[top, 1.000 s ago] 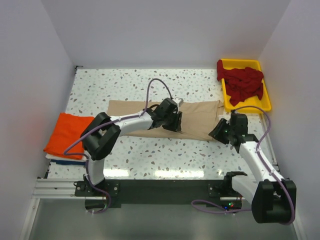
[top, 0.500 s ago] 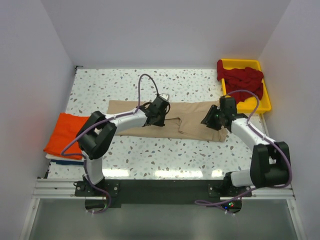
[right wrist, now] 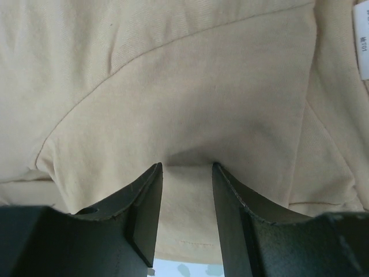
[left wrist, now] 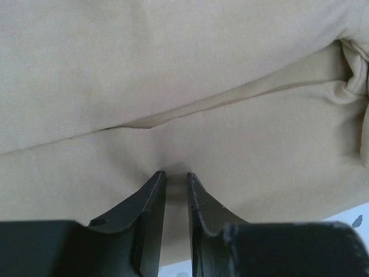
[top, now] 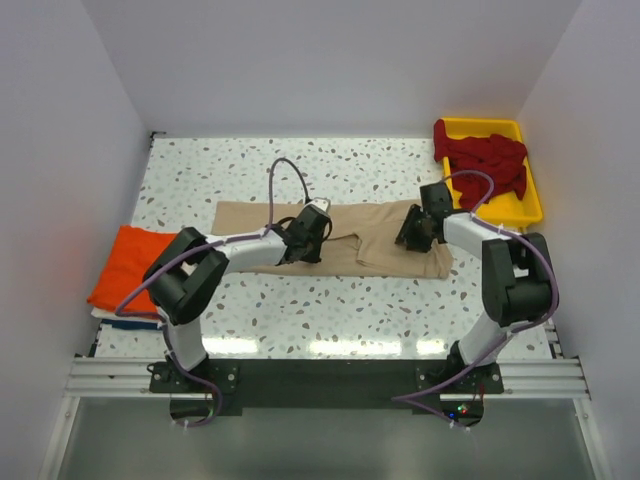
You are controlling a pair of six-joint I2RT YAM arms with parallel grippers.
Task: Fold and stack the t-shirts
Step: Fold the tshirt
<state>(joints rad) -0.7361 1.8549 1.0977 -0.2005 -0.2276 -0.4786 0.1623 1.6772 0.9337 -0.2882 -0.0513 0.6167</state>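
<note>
A beige t-shirt point(top: 375, 235) lies folded in a long strip across the middle of the table. My left gripper point(top: 305, 238) rests on its middle. In the left wrist view the gripper point(left wrist: 174, 173) has a narrow gap between its jaws, pinching a pucker of beige cloth point(left wrist: 173, 69). My right gripper point(top: 412, 232) is on the shirt's right part. In the right wrist view the gripper point(right wrist: 185, 165) is open, its tips pressed into the cloth point(right wrist: 173, 86). An orange t-shirt point(top: 132, 265) lies folded at the left on a white/blue one point(top: 130, 322). Dark red t-shirts point(top: 487, 165) are heaped in the tray.
The yellow plastic tray point(top: 497, 212) stands at the back right corner, close behind the right arm. White walls close in the table on the left, back and right. A white label point(right wrist: 362, 46) shows on the shirt at the right wrist view's edge.
My right gripper has moved a little left and come down onto the shirt. My left gripper has slid left along the shirt; a crease now shows at the shirt's middle.
</note>
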